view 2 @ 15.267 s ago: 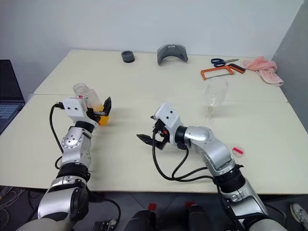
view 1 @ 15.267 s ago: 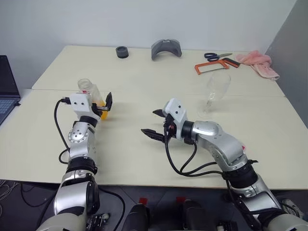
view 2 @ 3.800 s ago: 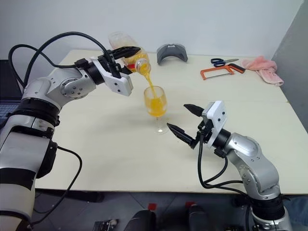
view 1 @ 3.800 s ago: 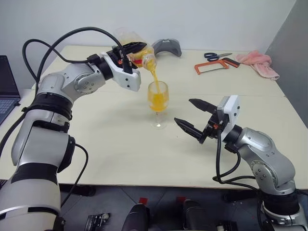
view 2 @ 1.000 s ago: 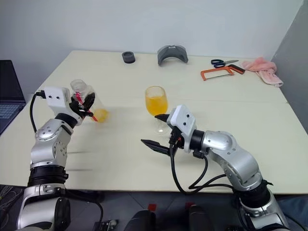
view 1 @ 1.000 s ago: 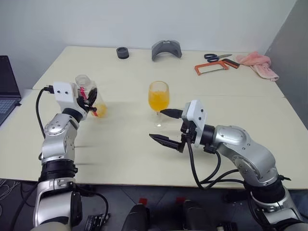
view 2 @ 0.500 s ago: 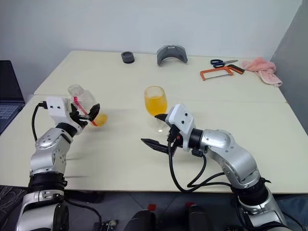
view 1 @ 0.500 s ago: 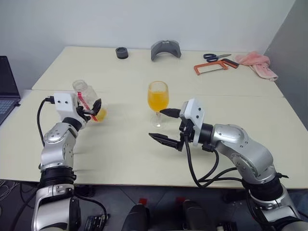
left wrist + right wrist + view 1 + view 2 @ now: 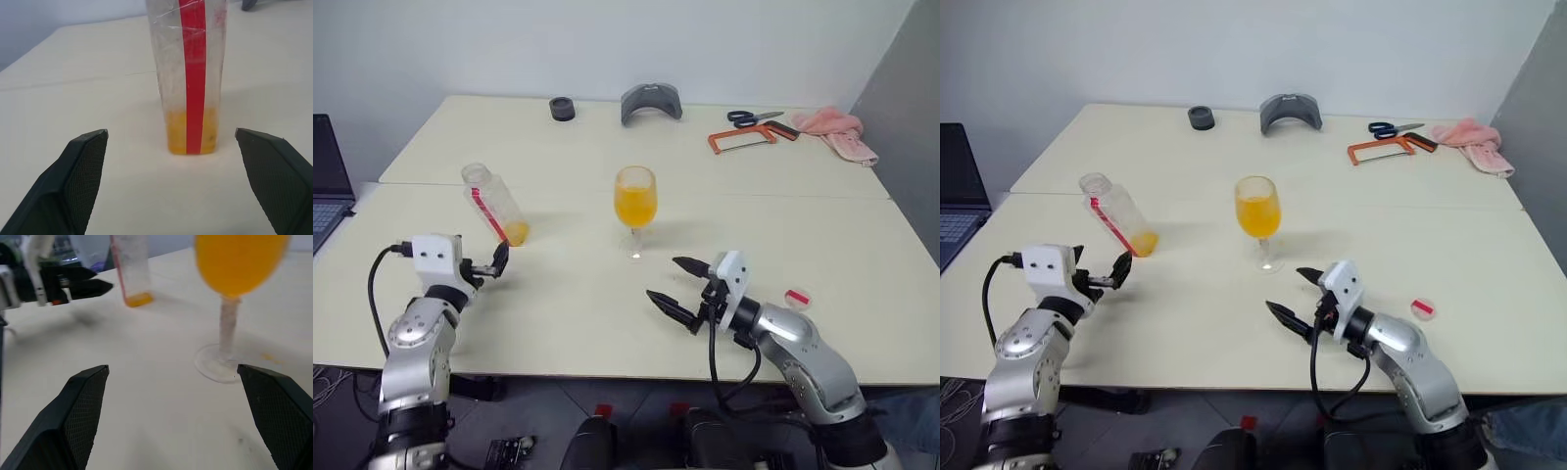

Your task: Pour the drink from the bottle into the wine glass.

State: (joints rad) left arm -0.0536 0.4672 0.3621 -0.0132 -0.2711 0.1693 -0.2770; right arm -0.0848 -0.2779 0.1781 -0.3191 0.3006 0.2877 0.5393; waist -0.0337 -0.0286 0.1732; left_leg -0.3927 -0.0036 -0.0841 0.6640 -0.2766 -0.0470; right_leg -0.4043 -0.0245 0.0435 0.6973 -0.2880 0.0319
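Note:
The clear bottle (image 9: 494, 204) with its red strip stands uncapped on the table, a little orange drink (image 9: 190, 134) left in its bottom. My left gripper (image 9: 1102, 262) is open, a short way in front of the bottle and touching nothing. The wine glass (image 9: 635, 201) stands mid-table, its bowl mostly full of orange drink (image 9: 237, 259). My right gripper (image 9: 663, 277) is open and empty, low over the table in front of the glass and slightly to its right. The white cap marked red (image 9: 796, 297) lies on the table to the right of my right arm.
A laptop (image 9: 328, 176) sits at the left edge. Along the far side lie a black ring (image 9: 562, 107), a grey curved part (image 9: 651, 101), an orange hacksaw (image 9: 744, 137), scissors (image 9: 754, 116) and a pink cloth (image 9: 837, 127). A seam crosses the table (image 9: 568, 313) behind the glass.
My left gripper has drawn back from the bottle towards me; the bottle now stands alone. My right gripper has sunk and pulled back from the glass.

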